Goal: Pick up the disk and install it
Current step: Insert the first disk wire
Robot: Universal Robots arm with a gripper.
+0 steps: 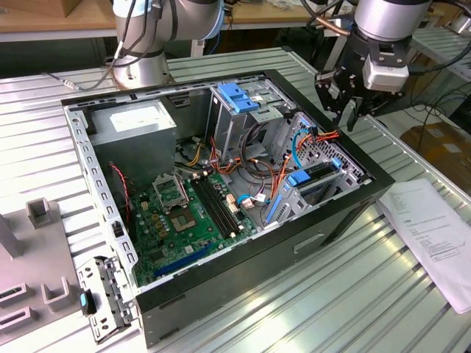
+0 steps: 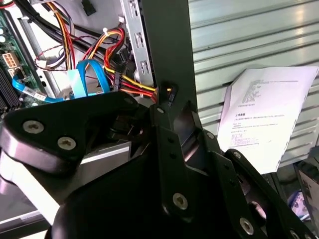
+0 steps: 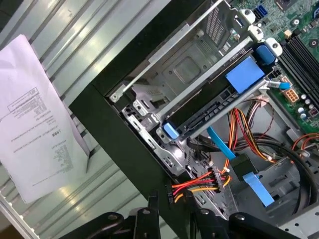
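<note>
Open computer case (image 1: 221,283) lies on the slatted metal surface (image 1: 331,309), motherboard (image 1: 191,213) exposed; the disk (image 1: 318,179) sits tilted in the drive bay at the case corner nearest the paper sheet (image 1: 434,228), light-blue rails showing at both ends; in the first wrist view the disk (image 3: 207,113) is seen edge-on inside the metal bay, a bundle of red, orange and yellow cables (image 3: 199,185) running close by; gripper (image 1: 344,110) hangs above the case's rim beside that bay, apart from the disk; jaws released, nothing between them; paper sheet lies flat near the surface's edge at the exterior view's right.
</note>
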